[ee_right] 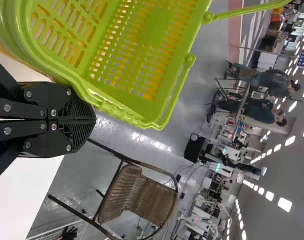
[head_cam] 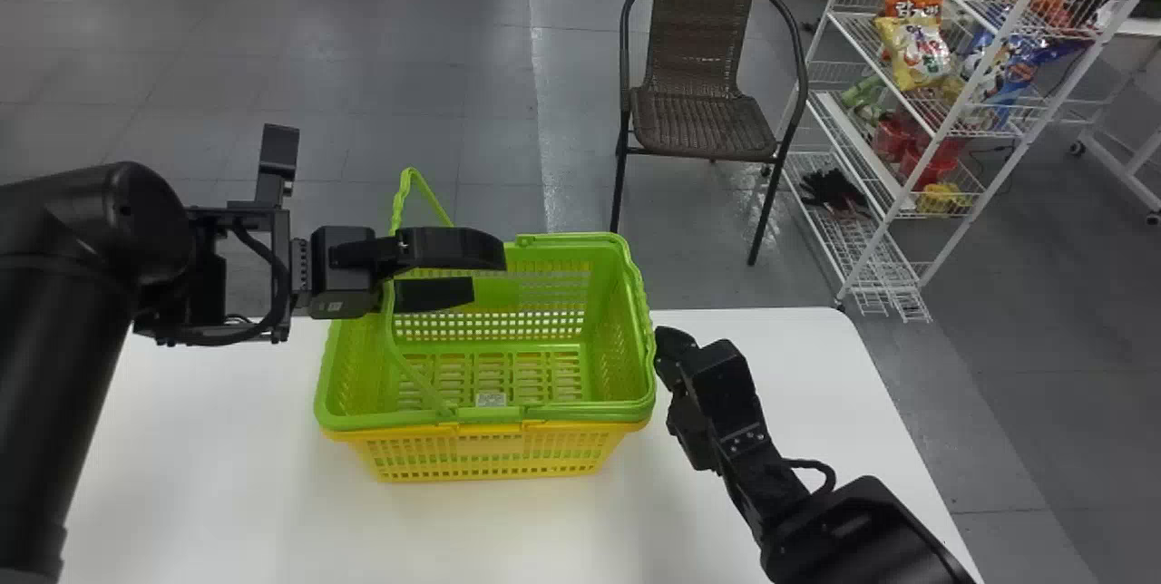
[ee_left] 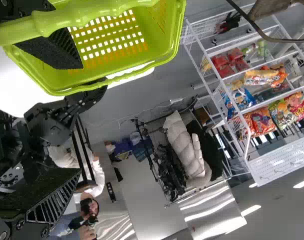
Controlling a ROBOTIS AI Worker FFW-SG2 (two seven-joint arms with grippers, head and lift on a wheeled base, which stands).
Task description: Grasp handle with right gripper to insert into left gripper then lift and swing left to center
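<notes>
My green basket (head_cam: 609,321) sits nested in a yellow basket (head_cam: 490,466) on the white surface (head_cam: 218,484), which should steady it while I gather the handles. The left handle (head_cam: 398,203) stands raised, probably for my left pincer (head_cam: 488,271), spread open and reaching in level from the left; the right handle (ee_right: 114,111) lies folded along the rim beside my right pincer (ee_right: 93,120), closed, its arm angled in from the near right.
</notes>
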